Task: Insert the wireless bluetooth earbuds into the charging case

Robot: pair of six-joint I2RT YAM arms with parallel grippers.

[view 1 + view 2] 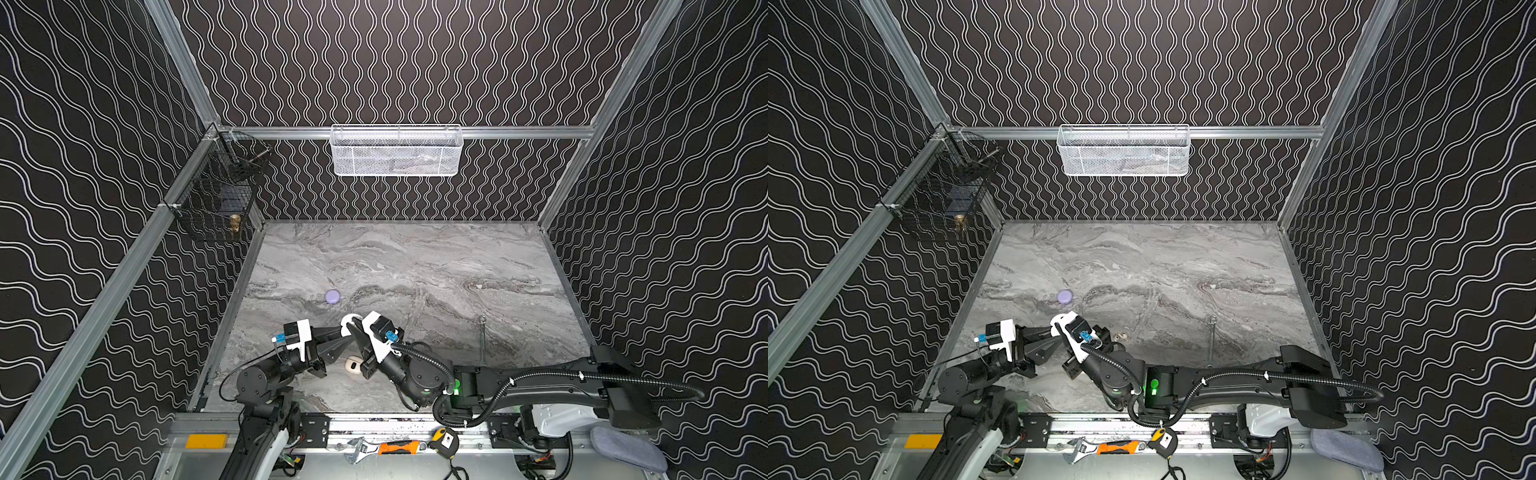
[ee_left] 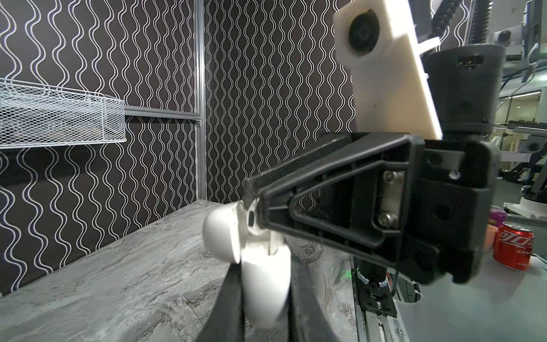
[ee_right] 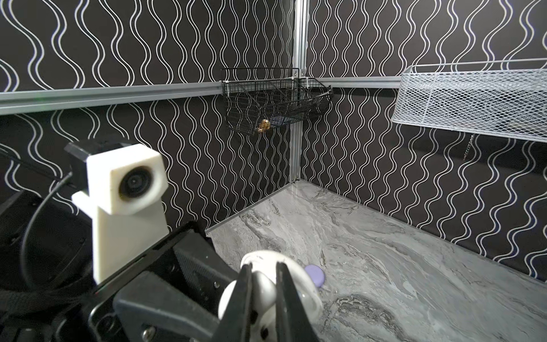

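My left gripper (image 2: pixel 265 274) is shut on the body of a white charging case (image 2: pixel 266 293), held above the marble table with its lid (image 2: pixel 222 235) swung open. My right gripper (image 3: pixel 263 277) is shut on a white earbud (image 3: pixel 264 288), pressed into the case's open top (image 3: pixel 260 255). In both top views the two grippers (image 1: pixel 348 332) (image 1: pixel 353 327) meet at the white case (image 1: pixel 349 319) near the front left of the table. The earbud is hidden there by the fingers.
A closed lavender case (image 1: pixel 333 296) lies just behind the grippers. A cream case (image 1: pixel 353 366) sits under the right arm. A small cream piece (image 1: pixel 1121 336) and a tiny white piece (image 1: pixel 479 286) lie on the table. A steel wrench (image 1: pixel 482 338) lies to the right.
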